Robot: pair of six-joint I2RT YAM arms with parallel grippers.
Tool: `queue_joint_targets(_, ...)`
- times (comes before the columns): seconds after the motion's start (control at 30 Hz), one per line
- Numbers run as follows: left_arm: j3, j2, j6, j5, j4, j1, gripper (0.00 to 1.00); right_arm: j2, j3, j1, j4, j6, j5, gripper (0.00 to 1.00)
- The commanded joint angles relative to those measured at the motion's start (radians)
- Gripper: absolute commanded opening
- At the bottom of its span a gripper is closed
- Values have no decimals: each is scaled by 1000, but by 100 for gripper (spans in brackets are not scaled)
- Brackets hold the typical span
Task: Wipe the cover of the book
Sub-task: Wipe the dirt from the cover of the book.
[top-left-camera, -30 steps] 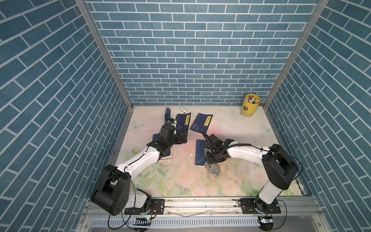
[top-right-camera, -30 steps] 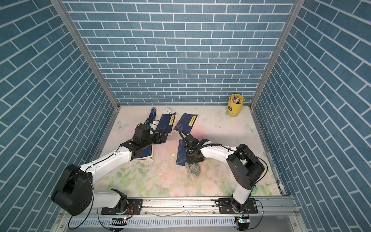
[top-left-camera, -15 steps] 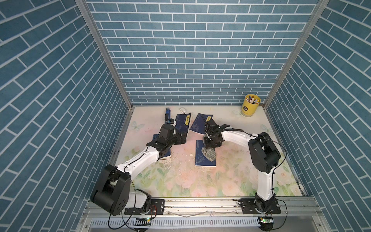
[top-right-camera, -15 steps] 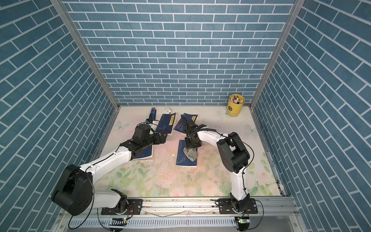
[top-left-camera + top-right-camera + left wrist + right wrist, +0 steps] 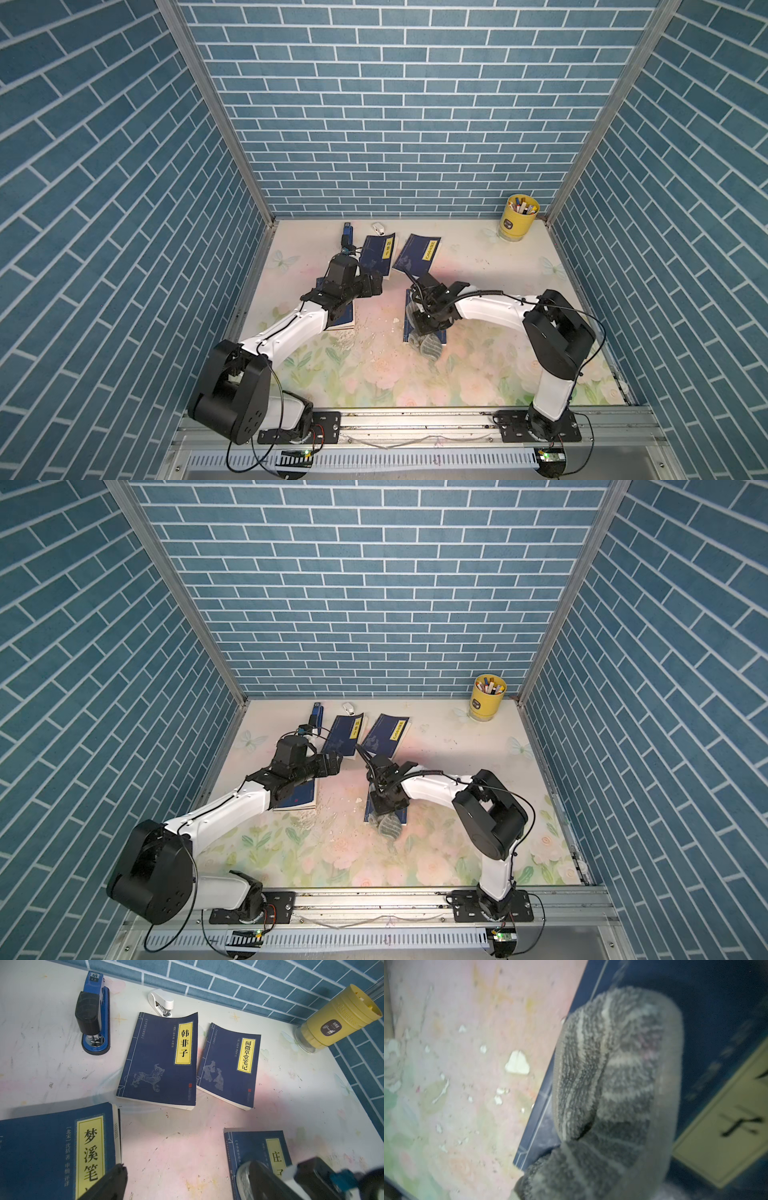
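The book (image 5: 407, 297) is dark blue with a yellow title label and lies flat mid-table; it also shows in a top view (image 5: 369, 811) and in the left wrist view (image 5: 249, 1147). A grey striped cloth (image 5: 431, 348) lies bunched on its cover and hangs past its near edge. My right gripper (image 5: 426, 325) is shut on the cloth (image 5: 612, 1084) and presses it onto the book (image 5: 706, 1022); the cloth hides its fingers. My left gripper (image 5: 375, 283) stands open and empty over the bare table, left of the book, its fingers (image 5: 112, 1180) wide apart.
A third blue book (image 5: 52, 1147) lies under the left arm. Two more (image 5: 160, 1064) (image 5: 230, 1068) lie at the back, near a blue stapler (image 5: 93, 1014) and a white stapler (image 5: 161, 1003). A yellow pen cup (image 5: 518, 222) stands back right. White crumbs (image 5: 517, 1064) lie left of the book.
The right gripper carried the cloth from the book's near end up to its far end, then back toward the near end. The left arm has not moved.
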Motion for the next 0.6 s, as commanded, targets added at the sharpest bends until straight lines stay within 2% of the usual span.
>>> queue_joint_targets(0.0,31,18,16,-1,10,13,96,52,-24,-43,-50,34,-8,0)
queue_joint_targets(0.2,9,0,-10,2,17,13,97,216,241,-159,-88,-80,-23,0)
queue_joint_targets(0.37,-16,-23,-33,-10,29,11,97,352,458,-173,-181,-141,-36,0)
queue_joint_targets(0.47,-16,-27,-36,-12,28,13,97,333,418,-149,-171,-136,-38,0)
queue_joint_targets(0.57,-11,-25,-35,-15,28,14,97,260,288,-107,-130,-99,-31,0)
